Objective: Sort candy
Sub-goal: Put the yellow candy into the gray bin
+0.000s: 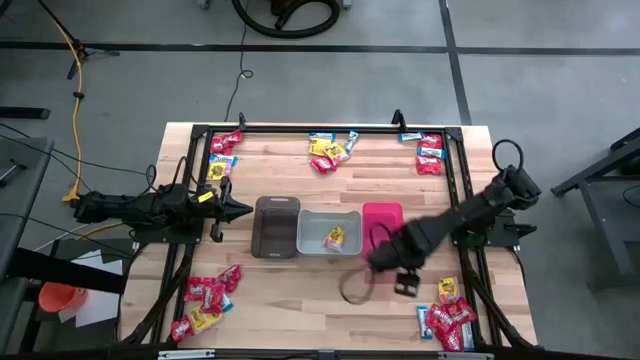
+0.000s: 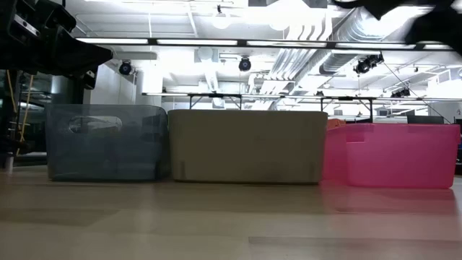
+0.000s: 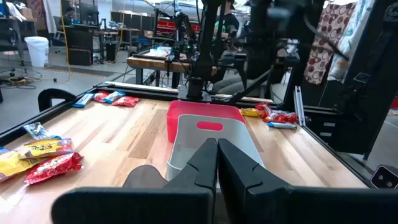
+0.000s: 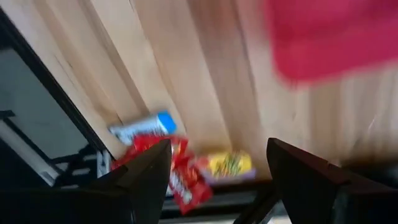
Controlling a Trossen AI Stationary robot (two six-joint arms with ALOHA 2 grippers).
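Three bins in a row mid-table: brown bin [image 1: 276, 227], grey bin [image 1: 327, 232], pink bin [image 1: 383, 222], sides touching or nearly so. One yellow packet [image 1: 335, 237] lies inside the grey bin.

Candy sits in five loose heaps on the wood. Far left heap [image 1: 224, 155], far middle heap [image 1: 331, 151], far right heap [image 1: 430, 153]. Near left heap [image 1: 206, 301], near right heap [image 1: 450, 316].

Right gripper [image 1: 404, 282] hangs over bare wood just in front of the pink bin, between it and the near right heap. Fingers [image 4: 148, 171] spread wide, nothing between them. Its wrist view looks past them at a blue-and-white bar [image 4: 143, 127], red packets [image 4: 184, 177] and a yellow packet [image 4: 227, 163] by the table edge, with the pink bin blurred above.

Left gripper [image 1: 238, 210] waits at the left of the brown bin, pointing along the bin row. Fingers [image 3: 205, 163] pressed together, holding nothing.
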